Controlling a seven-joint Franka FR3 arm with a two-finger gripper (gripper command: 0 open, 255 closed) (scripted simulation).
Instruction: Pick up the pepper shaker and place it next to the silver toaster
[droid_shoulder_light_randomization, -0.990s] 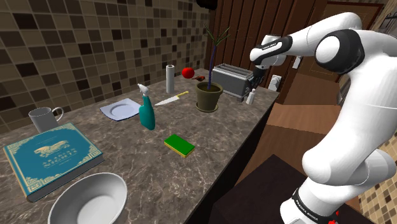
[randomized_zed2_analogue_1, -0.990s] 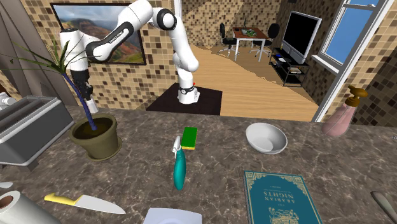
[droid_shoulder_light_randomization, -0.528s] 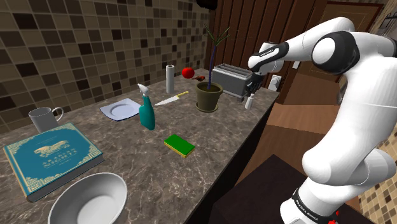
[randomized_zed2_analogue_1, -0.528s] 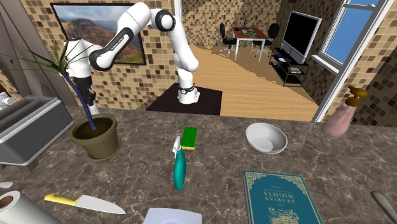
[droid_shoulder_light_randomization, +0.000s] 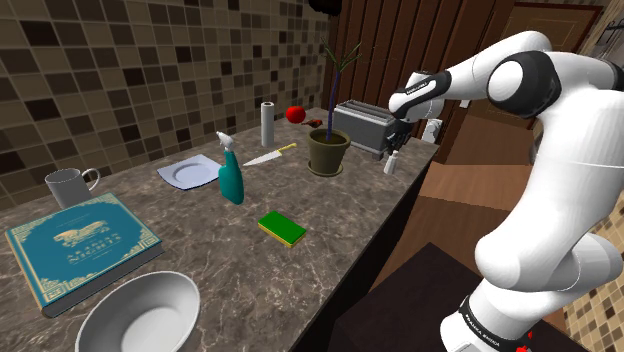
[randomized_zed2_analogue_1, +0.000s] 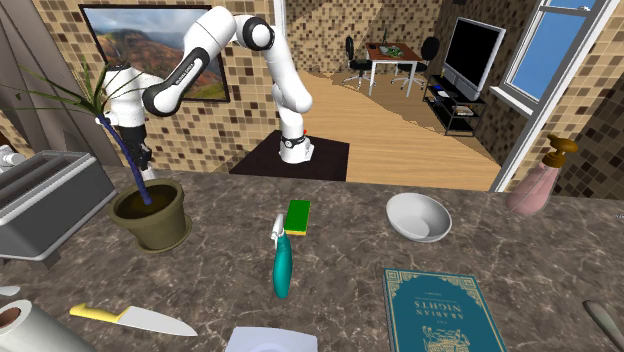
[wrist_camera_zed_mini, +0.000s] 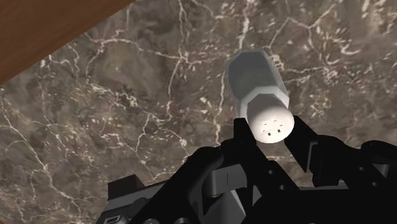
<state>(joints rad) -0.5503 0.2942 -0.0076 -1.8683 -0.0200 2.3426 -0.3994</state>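
The black gripper (droid_shoulder_light_randomization: 396, 140) points down over the far end of the dark marble counter (droid_shoulder_light_randomization: 340, 215). Its two fingers (wrist_camera_zed_mini: 243, 143) are drawn narrow around the pepper shaker (wrist_camera_zed_mini: 257, 83), one at each side of its round cap, which has small holes. The shaker has a white cap and a pale grey faceted body, and it stands upright under the hand.

In the shoulder view it is close to the counter's edge, just beside the silver toaster (droid_shoulder_light_randomization: 362, 128), at the toaster's right. The potted plant (droid_shoulder_light_randomization: 328, 150) is at the shaker's left. Whether its bottom rests on the counter or hangs a little over it, I cannot tell.

Further along the counter in the same view are:
- a paper towel roll (droid_shoulder_light_randomization: 267, 124)
- a small red fruit (droid_shoulder_light_randomization: 296, 114)
- a knife (droid_shoulder_light_randomization: 268, 155) with a yellow handle
- a white plate (droid_shoulder_light_randomization: 188, 171)
- a teal spray bottle (droid_shoulder_light_randomization: 231, 178)
- a green sponge (droid_shoulder_light_randomization: 282, 228)
- a blue book (droid_shoulder_light_randomization: 80, 248)
- a white bowl (droid_shoulder_light_randomization: 140, 310)
- a grey mug (droid_shoulder_light_randomization: 67, 186)
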